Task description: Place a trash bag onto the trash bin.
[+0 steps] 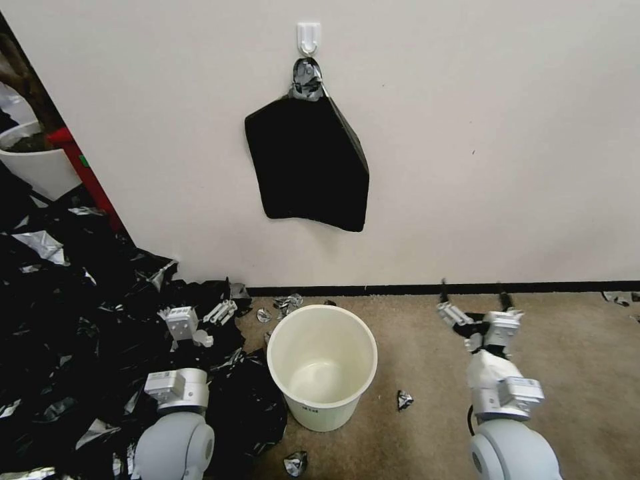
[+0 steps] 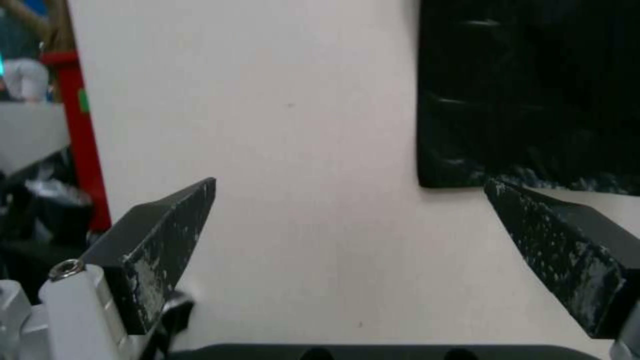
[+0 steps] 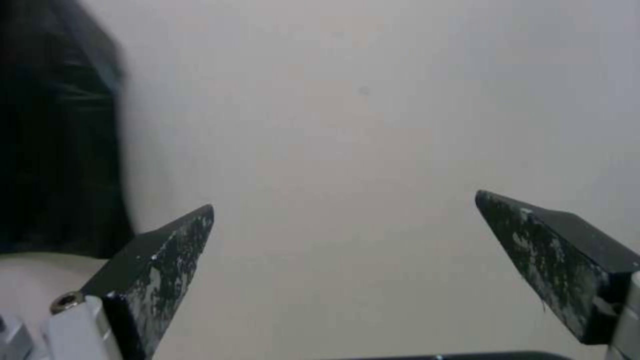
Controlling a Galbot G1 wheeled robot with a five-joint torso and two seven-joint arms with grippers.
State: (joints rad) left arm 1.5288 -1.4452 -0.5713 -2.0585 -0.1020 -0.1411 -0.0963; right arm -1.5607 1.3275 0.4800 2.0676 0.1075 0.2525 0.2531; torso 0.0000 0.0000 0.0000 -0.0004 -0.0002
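The trash bin (image 1: 322,340), a round cream-white bucket, stands upright on the carpet near the wall, between my two arms, with nothing in it. The trash bag hangs from the wall hook above the bin. My left gripper (image 1: 202,301) hovers open over the black heap just left of the bin; its wrist view shows its fingers (image 2: 167,235) spread wide, facing the wall. My right gripper (image 1: 472,293) is open right of the bin, close to the baseboard, with bare wall between its fingers (image 3: 160,260). Neither holds anything.
The flat matte-black trash bag hangs from a white wall hook (image 1: 309,37) above the bin. A broad heap of black plastic shreds (image 1: 67,320) covers the floor at left. A wider white tub (image 1: 33,163) and a red post (image 1: 90,177) stand behind it. Scraps (image 1: 404,400) lie on the carpet.
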